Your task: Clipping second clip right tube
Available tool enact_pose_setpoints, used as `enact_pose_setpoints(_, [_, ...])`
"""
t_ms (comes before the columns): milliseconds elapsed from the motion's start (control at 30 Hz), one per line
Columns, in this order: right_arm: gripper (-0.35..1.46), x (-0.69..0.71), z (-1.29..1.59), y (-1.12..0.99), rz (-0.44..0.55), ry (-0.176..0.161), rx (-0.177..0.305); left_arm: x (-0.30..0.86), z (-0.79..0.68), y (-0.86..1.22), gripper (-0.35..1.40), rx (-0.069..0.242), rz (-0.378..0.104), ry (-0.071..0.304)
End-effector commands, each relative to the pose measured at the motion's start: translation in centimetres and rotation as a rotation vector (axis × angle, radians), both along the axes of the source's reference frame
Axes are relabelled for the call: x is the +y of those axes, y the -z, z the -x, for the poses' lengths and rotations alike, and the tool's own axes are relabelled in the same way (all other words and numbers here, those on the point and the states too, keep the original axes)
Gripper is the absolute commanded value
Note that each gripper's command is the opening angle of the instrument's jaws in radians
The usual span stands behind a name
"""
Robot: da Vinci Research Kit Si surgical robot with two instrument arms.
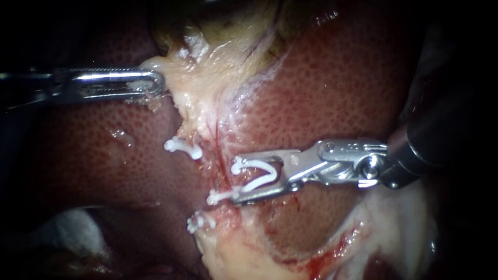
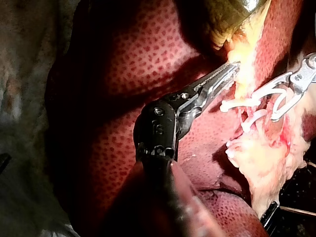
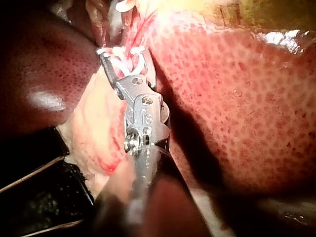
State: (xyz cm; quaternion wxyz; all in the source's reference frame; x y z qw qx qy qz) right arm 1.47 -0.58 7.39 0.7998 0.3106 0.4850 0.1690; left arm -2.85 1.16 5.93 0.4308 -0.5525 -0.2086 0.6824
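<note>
Right instrument [image 1: 236,180]: polished metal pincer with a hinged, riveted neck, entering from the right. The two halves stand apart and are clamped on an open clip [image 1: 252,164], one half bearing on each leg.

Open clip: white, smooth plastic, two curved legs joined at a hinge deep in the pincer, tips pointing away from the shaft. It sits at the right tube [image 1: 222,165], a thin red wet strand running down through pale tissue [image 1: 207,98]. The tips reach the strand; whether the legs enclose it cannot be told. The right wrist view shows the same clip [image 3: 122,55] ahead of its pincer against pink strands.

Closed clips: one white clip [image 1: 182,148] lies to the left of the strand; another [image 1: 199,222] sits lower, at the edge of a cream, blood-streaked lump.

Left instrument [image 1: 155,83]: slotted steel pincer, closed on the pale tissue at its left edge.

Liver [image 1: 337,93]: dark red, glossy, finely speckled, lying under all of the above.

Gallbladder [image 2: 229,11]: olive-yellow, shiny, beyond the pale tissue
</note>
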Motion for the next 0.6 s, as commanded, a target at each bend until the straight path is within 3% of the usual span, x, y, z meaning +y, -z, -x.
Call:
enact_pose_setpoints(33, [0.50, 0.01, -0.01, -0.03, 0.003, 0.000, -0.007, 0.00, 0.00, 0.00, -0.35, 0.000, 0.000, 0.000])
enact_pose_setpoints(267, [0.50, -0.01, -0.13, -0.17, -0.005, -0.007, -0.021, -0.02, 0.02, 0.02, -0.35, -0.001, 0.000, -0.001])
enact_pose_setpoints(600, [0.49, -0.11, -0.30, -0.21, -0.062, 0.016, 0.001, -0.02, 0.04, 0.02, -0.35, 0.000, 0.001, 0.000])
